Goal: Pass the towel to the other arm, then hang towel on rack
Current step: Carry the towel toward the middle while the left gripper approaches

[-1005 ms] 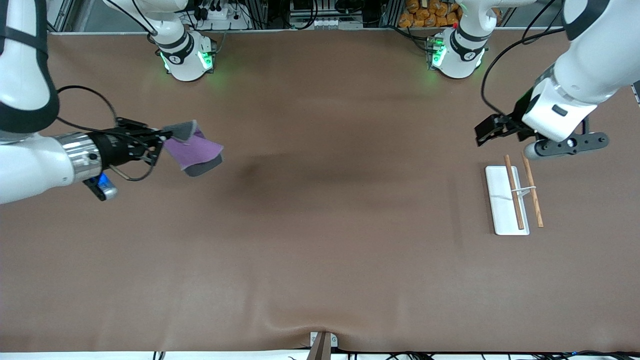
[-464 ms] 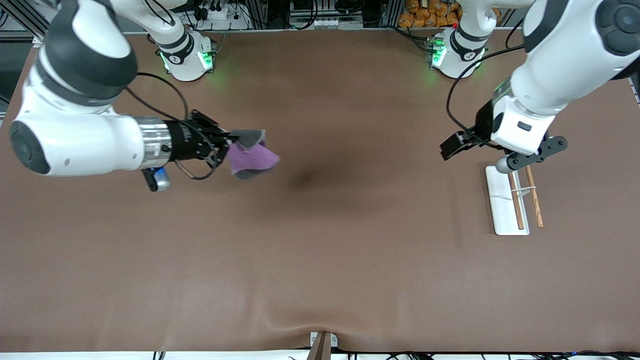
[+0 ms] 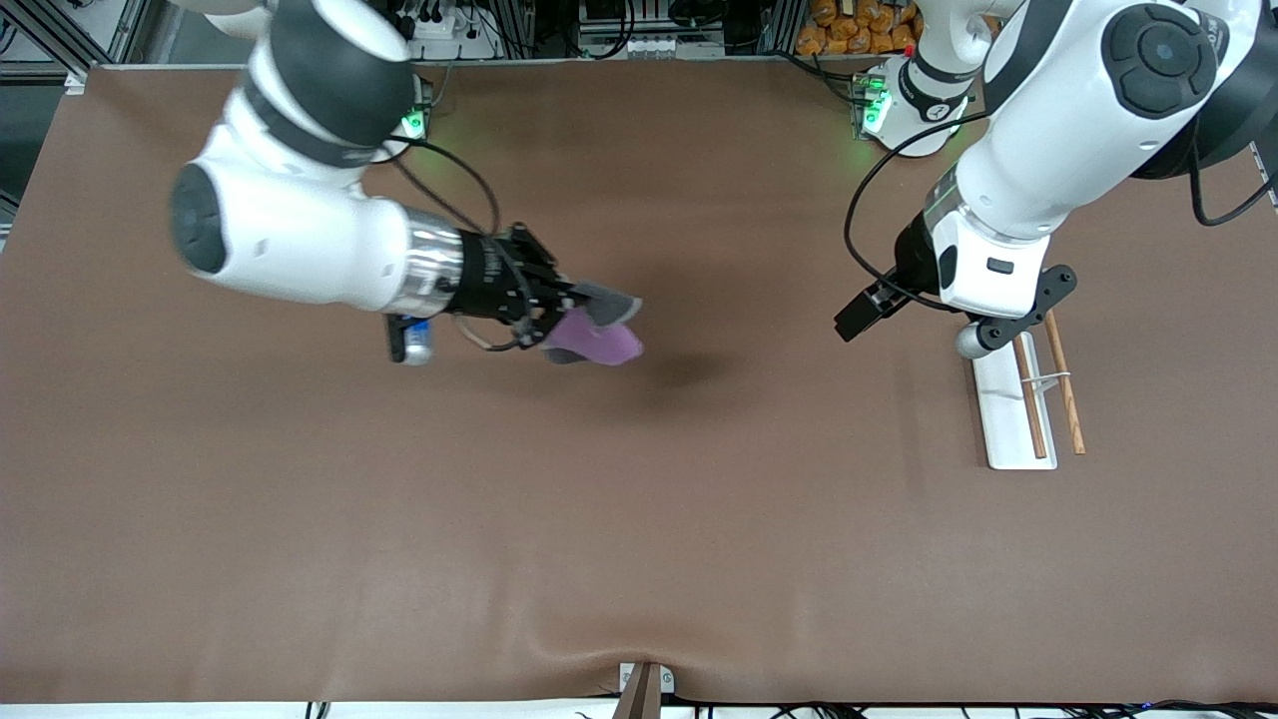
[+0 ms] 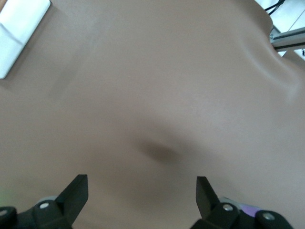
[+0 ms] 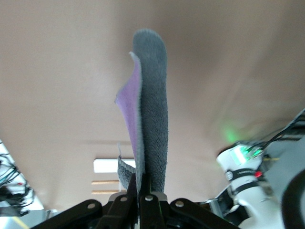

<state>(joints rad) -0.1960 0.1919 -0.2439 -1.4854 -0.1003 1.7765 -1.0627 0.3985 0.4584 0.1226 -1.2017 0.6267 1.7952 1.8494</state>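
The towel (image 3: pixel 597 338), purple on one face and dark grey on the other, hangs folded from my right gripper (image 3: pixel 569 300), which is shut on its edge above the middle of the table. In the right wrist view the towel (image 5: pixel 150 109) stands out from the closed gripper (image 5: pixel 143 188). My left gripper (image 3: pixel 857 318) is open and empty, in the air beside the rack's end nearest the arm bases, pointing almost straight down at the table. In the left wrist view it (image 4: pixel 141 191) shows wide apart over bare table. The rack (image 3: pixel 1001 409) has a white base and two brown rods (image 3: pixel 1030 399).
The brown table cover (image 3: pixel 639 519) is bare apart from the rack. The arm bases with green lights (image 3: pixel 904 100) stand along the farthest edge. The rack's white base shows in the left wrist view (image 4: pixel 19 24) and in the right wrist view (image 5: pixel 107 165).
My right arm has carried the towel from its end of the table toward the middle. My left arm has swung toward the middle too, its gripper still open.
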